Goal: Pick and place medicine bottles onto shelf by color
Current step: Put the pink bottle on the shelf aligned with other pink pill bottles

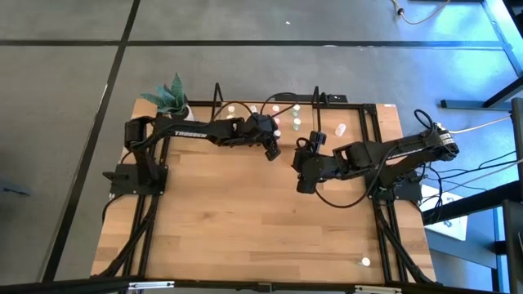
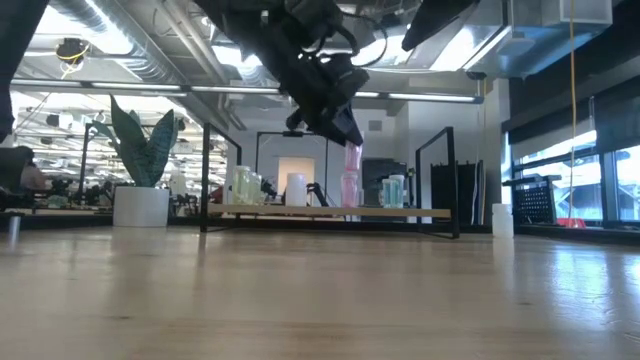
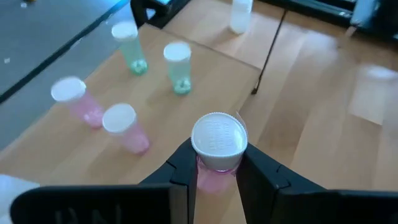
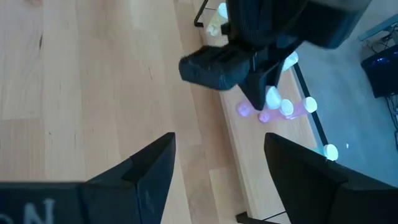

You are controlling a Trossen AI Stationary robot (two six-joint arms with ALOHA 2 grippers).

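We see the left claw [image 3: 214, 171] clamped on a pink bottle [image 3: 217, 146] (white cap up), low centre of its wrist frame, above the shelf [image 3: 205, 81]. The right claw [image 4: 214, 165] gapes apart over the desk [image 1: 245, 220], mid-frame.

The wooden table [image 1: 245, 220] carries the shelf [image 1: 351, 114] along its far edge. A potted plant [image 1: 172, 98] stands on the table just beside the shelf's left end. On the shelf's board stand small bottles: two pink [image 3: 127, 127] ones near two green [image 3: 178, 67] ones. A white bottle [image 3: 240, 14] stands on the table beyond the shelf's right frame. Another white bottle [image 1: 365, 262] sits alone, well apart from the shelf, at the table's near right corner.
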